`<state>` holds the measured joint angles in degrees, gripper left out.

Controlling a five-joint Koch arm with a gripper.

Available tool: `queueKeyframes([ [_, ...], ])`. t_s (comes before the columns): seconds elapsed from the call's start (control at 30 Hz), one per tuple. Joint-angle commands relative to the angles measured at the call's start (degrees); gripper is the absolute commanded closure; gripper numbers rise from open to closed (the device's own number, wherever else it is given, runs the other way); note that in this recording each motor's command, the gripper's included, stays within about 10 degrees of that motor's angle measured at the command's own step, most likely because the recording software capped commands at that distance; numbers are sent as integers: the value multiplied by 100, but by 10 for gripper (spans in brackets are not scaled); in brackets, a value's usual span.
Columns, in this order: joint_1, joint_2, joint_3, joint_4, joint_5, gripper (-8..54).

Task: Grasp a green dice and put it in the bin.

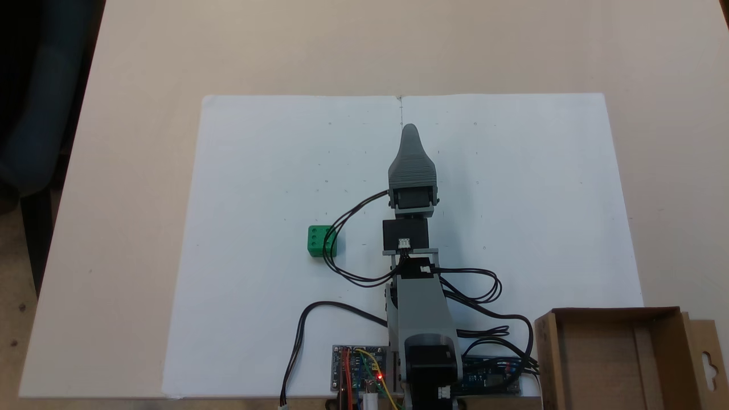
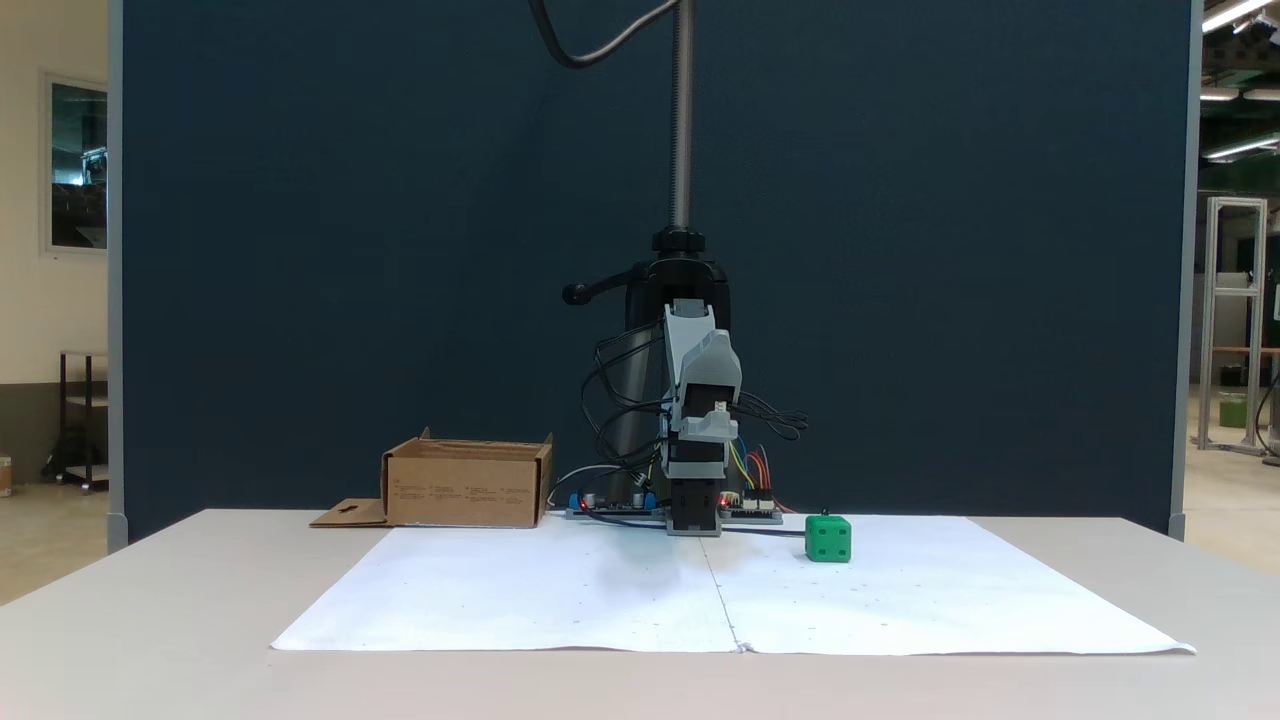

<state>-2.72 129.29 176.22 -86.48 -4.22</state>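
The green dice (image 1: 320,240) sits on the white paper sheet (image 1: 256,319), well to the left of the gripper (image 1: 409,132) in the top-down fixed view and clear of its jaws. The jaws lie one over the other, so I cannot tell whether they are parted. The cardboard bin (image 1: 618,314) stands at the table's lower right corner, beside the arm's base.

Your bin (image 1: 626,364) is cut off by the lower edge in a fixed view, as is the arm's base. A black cable (image 1: 330,250) crosses the green dice (image 1: 320,240), and the gripper (image 1: 409,132) shows you one tip, its jaws' stance unreadable.
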Motion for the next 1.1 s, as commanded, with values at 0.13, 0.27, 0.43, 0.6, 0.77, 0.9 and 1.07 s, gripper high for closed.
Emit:
queueKeyframes([
  [0.13,-62,624,308,-352,79,25],
  [0.27,-62,624,308,-352,79,25],
  [0.43,-62,624,308,-352,79,25],
  [0.6,-62,624,308,-352,79,14],
  [0.77,-70,624,308,-352,79,14],
  [0.9,-62,624,308,-360,79,15],
  [1.07,-62,624,308,-352,79,14],
])
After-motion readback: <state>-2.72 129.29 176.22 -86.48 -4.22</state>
